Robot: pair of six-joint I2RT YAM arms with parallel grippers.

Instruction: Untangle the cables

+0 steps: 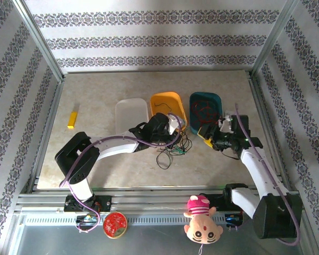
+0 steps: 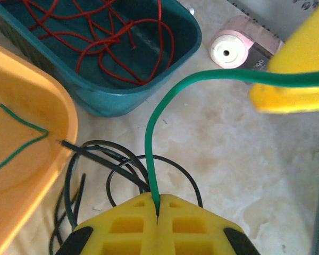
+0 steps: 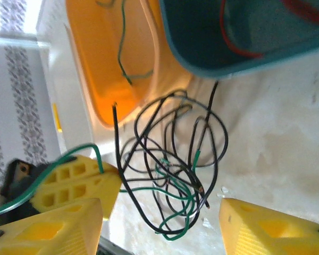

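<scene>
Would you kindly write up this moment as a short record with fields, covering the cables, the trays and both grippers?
left gripper: shut on a thin green cable
right gripper: open, jaws wide apart, facing the tangle
teal plastic tray: holds looping red cables
orange plastic tray: holds a short green cable
white plastic tray: left of the orange one
tangle of black and green cables: on the table, beside the orange tray
</scene>
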